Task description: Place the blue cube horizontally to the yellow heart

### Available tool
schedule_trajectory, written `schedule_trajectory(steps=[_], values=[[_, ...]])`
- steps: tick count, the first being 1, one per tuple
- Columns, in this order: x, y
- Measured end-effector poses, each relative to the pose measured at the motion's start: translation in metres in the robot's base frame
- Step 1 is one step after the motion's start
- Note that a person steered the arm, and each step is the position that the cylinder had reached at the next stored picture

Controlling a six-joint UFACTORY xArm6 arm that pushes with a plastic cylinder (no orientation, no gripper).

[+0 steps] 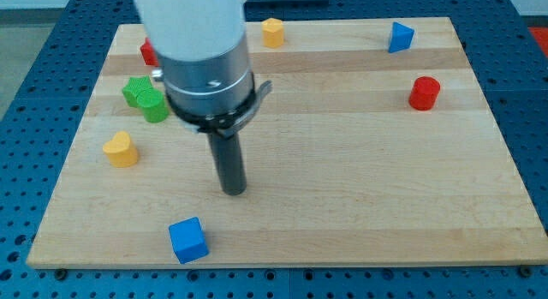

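My tip (234,190), a matte rod without jaws, stands above-right of glossy blue cube (188,240); yellow heart (121,150) apart.

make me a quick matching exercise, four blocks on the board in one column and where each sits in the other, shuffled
Blocks:
1. blue cube
2. yellow heart
3. red cylinder
4. blue triangle

Places:
A. view's top right corner
B. view's right, below the blue triangle
C. view's bottom, below and left of my tip
D. view's left edge, under the green blocks

Pairs: 1-C, 2-D, 3-B, 4-A
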State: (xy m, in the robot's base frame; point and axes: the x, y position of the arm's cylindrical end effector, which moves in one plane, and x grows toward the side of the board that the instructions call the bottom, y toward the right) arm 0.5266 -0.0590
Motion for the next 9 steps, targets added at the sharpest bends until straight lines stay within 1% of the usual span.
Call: schedule_trajectory(steps=[1,2,4,5,6,7,8,9], values=[[0.063,0.013],[0.089,0.011],[0.092,0.006],[0.092,-0.029],[0.092,-0.076],[0.086,-0.098],[0.047,-0.086],[0.048,-0.086]])
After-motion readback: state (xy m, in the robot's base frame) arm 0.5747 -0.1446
